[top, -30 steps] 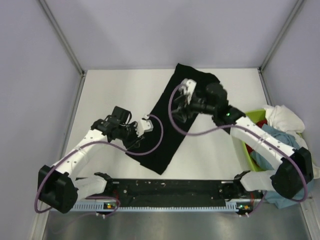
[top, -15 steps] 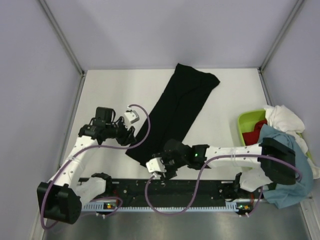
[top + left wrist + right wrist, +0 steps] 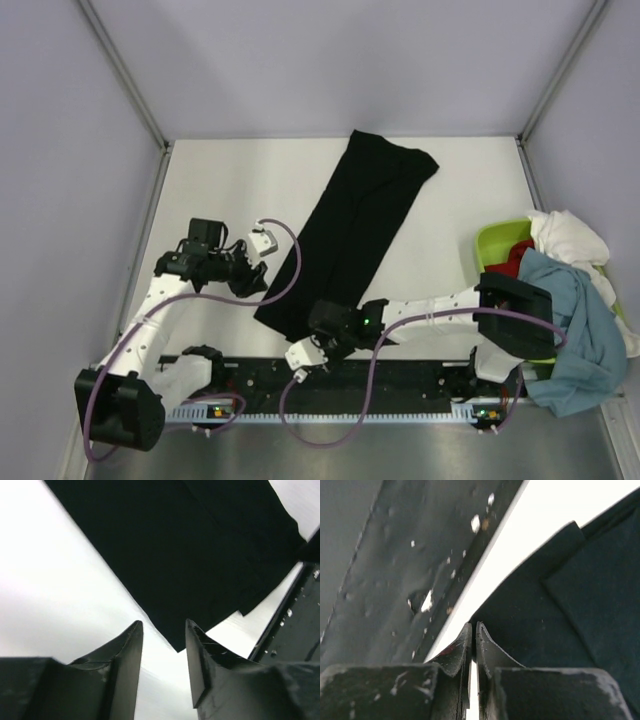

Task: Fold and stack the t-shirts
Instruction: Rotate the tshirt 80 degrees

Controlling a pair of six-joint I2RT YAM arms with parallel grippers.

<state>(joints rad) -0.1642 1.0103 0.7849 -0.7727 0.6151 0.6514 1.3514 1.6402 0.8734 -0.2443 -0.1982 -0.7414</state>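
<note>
Black t-shirt point(image 3: 360, 220): folded into a long strip, its near corner at the right gripper's tips.
Right gripper point(image 3: 473, 628): fingers pressed together at that corner; whether cloth is pinched cannot be told.
Left gripper point(image 3: 162, 626): fingers apart, holding nothing, above bare table point(image 3: 230, 180) just beside the strip's left edge.
Strip's lie: diagonal, from the black front rail point(image 3: 400, 375) to the far side.
Lime-green basket point(image 3: 488, 243): right edge, heaped with white shirt point(image 3: 565, 235), teal-blue shirt point(image 3: 580, 330), red shirt point(image 3: 515, 262).
</note>
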